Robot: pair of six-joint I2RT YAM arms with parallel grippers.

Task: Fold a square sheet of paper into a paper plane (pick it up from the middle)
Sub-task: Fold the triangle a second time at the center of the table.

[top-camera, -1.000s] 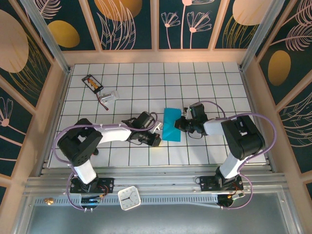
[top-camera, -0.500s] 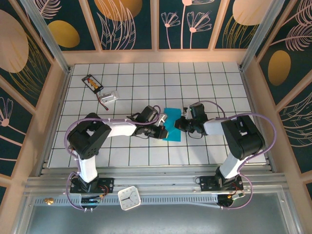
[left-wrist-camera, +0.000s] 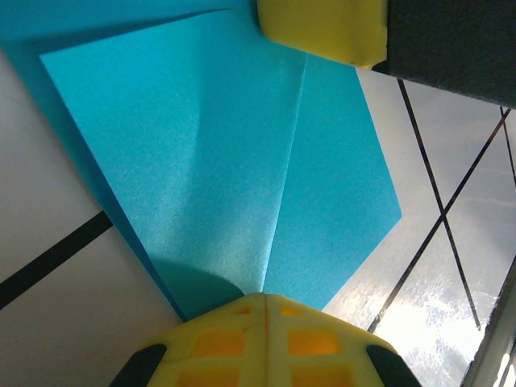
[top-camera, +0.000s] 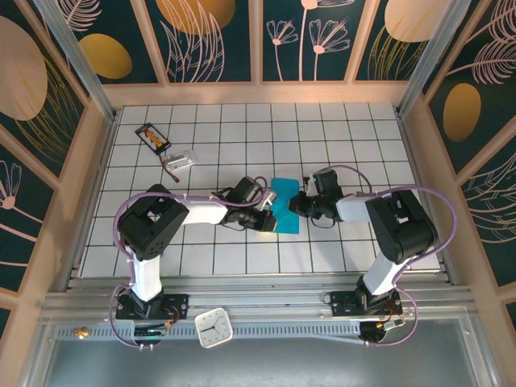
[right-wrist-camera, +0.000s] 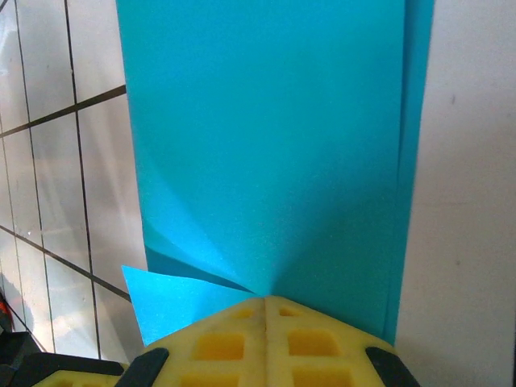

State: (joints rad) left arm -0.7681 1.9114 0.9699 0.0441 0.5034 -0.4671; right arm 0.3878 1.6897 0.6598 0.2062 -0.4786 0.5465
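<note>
Left fingers [left-wrist-camera: 226,343]: lying pressed together, no gap, tip sitting at one end of the paper's [left-wrist-camera: 210,161] crease
Right fingers [right-wrist-camera: 226,347]: lying shut too, tip resting at the opposite edge
Paper: lying partly folded, mid-table [top-camera: 339,137], between left gripper [top-camera: 266,219] and right gripper [top-camera: 295,206]
Hidden: paper edges running under both tips; whether they are actually pressing it is hard to tell

A small black card with orange marks [top-camera: 152,137] lies at the far left of the white gridded table [top-camera: 339,145], and just beside it, slightly nearer, sits a pale little gadget with thin wires [top-camera: 181,160]. A white square clock [top-camera: 214,328] rests on the near metal rail, left of centre, with dark floral wall panels [top-camera: 214,40] standing behind it all.
</note>
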